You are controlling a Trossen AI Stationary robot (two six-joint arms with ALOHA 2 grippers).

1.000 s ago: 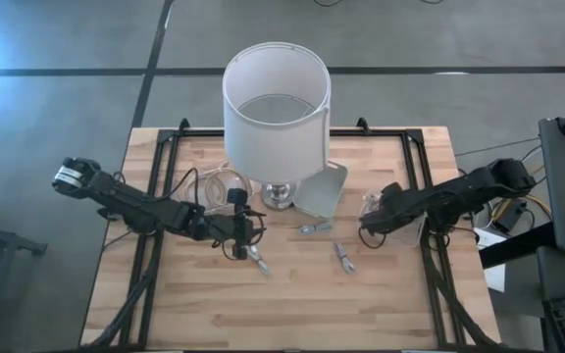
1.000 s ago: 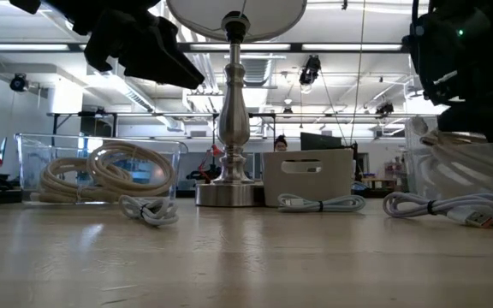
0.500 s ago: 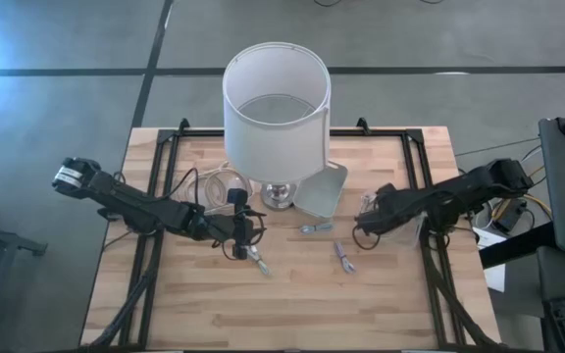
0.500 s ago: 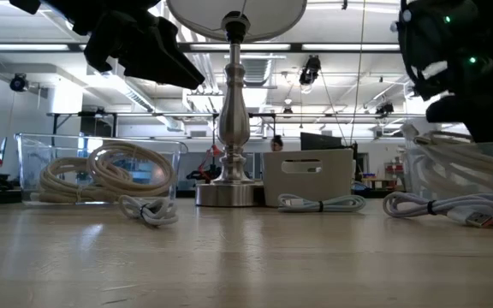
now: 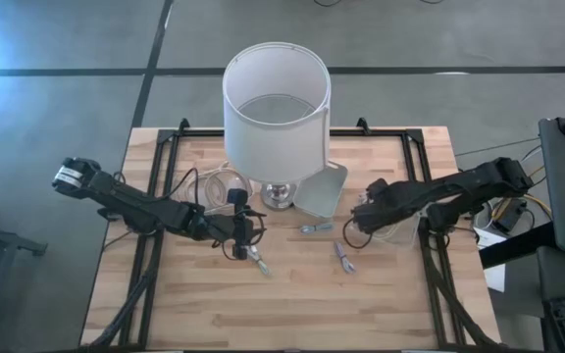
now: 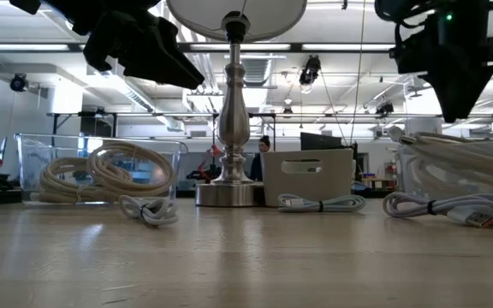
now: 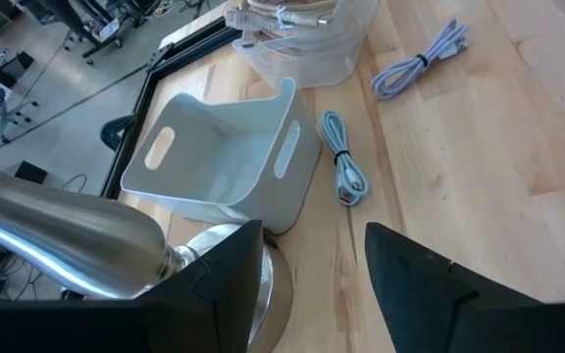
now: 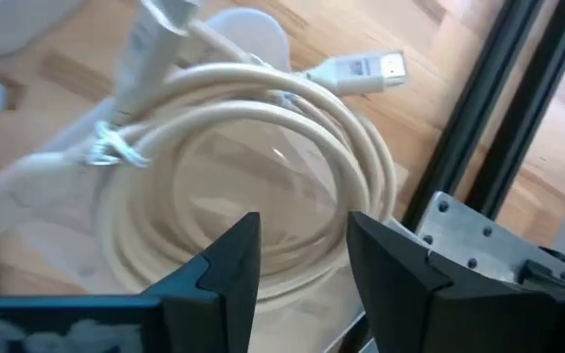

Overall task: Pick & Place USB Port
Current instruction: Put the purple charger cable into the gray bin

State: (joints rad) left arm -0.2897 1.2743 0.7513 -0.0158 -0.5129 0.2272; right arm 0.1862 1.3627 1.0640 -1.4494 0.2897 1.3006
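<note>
Overhead camera looks down at a slant; low camera sits at tabletop level. Both share the lamp (image 5: 277, 108) (image 6: 234, 103), frame centre.

No text, label, brand, number or sign could be read on anything in these views
</note>
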